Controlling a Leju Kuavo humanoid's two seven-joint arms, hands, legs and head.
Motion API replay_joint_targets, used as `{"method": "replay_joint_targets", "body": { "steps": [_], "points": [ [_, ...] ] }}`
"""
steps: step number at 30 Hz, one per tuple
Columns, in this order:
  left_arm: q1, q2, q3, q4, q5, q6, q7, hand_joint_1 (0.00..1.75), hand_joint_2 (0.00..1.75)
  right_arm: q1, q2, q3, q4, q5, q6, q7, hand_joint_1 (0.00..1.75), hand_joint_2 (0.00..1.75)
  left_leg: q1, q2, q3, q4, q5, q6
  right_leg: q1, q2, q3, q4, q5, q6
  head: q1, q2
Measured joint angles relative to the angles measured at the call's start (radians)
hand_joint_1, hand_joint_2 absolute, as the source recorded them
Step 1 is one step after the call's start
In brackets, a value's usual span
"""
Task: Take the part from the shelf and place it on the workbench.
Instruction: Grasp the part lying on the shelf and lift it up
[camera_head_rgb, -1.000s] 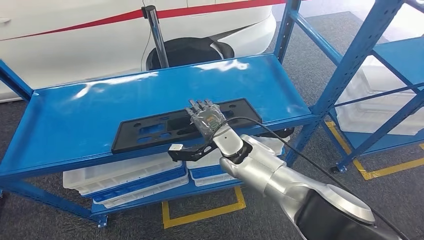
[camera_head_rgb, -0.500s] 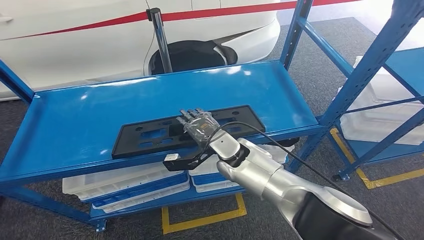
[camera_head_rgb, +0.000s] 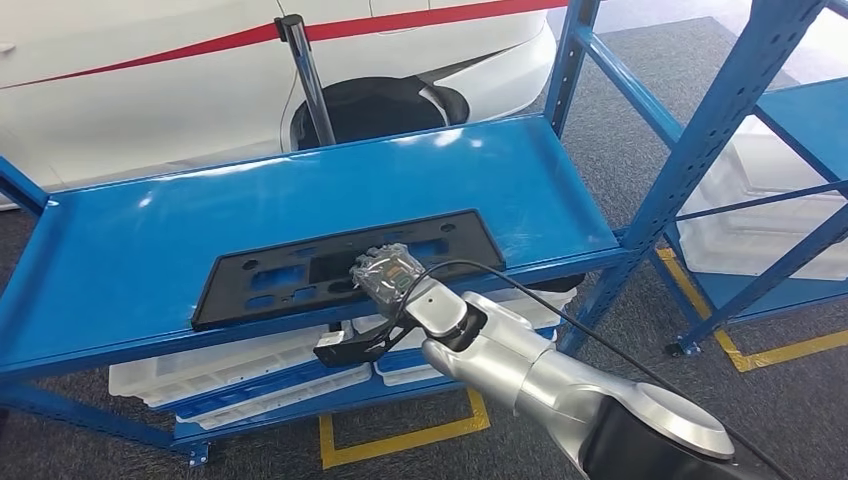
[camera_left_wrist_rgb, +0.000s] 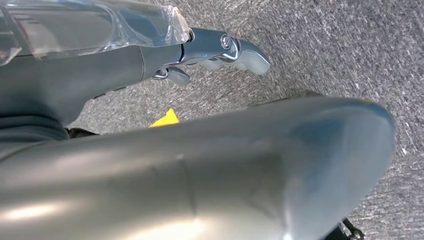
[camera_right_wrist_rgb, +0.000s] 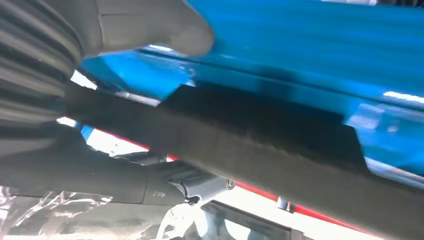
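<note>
My right hand (camera_head_rgb: 385, 275) grips the near edge of the black part (camera_head_rgb: 330, 265), thumb beneath, on the blue shelf (camera_head_rgb: 150, 230). I should lift it level and draw it clear of the shelf lip before turning away.

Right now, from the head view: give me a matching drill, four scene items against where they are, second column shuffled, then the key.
Items
1. black part
2. white trays
3. right hand
4. yellow floor tape

Places
A. on the grey carpet below the front of the shelf
B. at the black part's front edge
C. lying flat on the blue shelf top
D. on the lower level, under the shelf top

Pairs: 1-C, 2-D, 3-B, 4-A
</note>
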Motion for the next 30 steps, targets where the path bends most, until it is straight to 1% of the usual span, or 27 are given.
{"method": "replay_joint_targets", "body": {
  "steps": [2,3,14,18,30],
  "points": [
    [0.0,0.0,0.0,0.0,0.0,0.0,0.0,0.0,0.0,0.0,0.001,0.002,0.0,0.0,-0.002,0.0,1.75,1.75,0.002,0.0,0.0,0.0,-0.001,-0.015,0.002,0.0,0.0,0.0,0.001,-0.002,0.0,0.0],
    [0.0,0.0,0.0,0.0,0.0,0.0,0.0,0.0,0.0,0.0,0.002,0.002,0.0,0.0,-0.003,0.0,1.75,1.75,0.003,0.0,0.0,0.0,-0.001,-0.018,0.002,0.0,0.0,0.0,0.001,-0.003,0.0,0.0],
    [0.002,-0.001,0.0,0.0,0.0,0.002,0.002,0.0,0.0,-0.001,0.005,0.007,0.0,-0.007,-0.017,0.001,1.75,1.75,-0.001,0.0,0.001,0.001,-0.001,-0.019,-0.002,-0.001,0.003,0.0,0.002,-0.003,0.0,0.0],
    [0.002,-0.002,0.0,0.0,0.0,0.015,0.0,0.0,1.75,-0.001,0.006,0.009,0.0,-0.011,-0.027,0.008,1.75,1.75,-0.001,0.0,0.001,0.001,-0.001,-0.019,-0.002,-0.001,0.003,0.0,0.002,-0.003,0.0,0.0],
    [0.001,-0.003,-0.001,0.0,-0.009,0.026,-0.015,0.0,1.75,-0.001,0.005,0.01,0.0,-0.012,-0.03,0.014,1.75,1.75,-0.001,0.0,0.002,0.001,-0.001,-0.019,-0.002,-0.001,0.003,0.0,0.002,-0.003,0.0,0.0]
  ]
}}
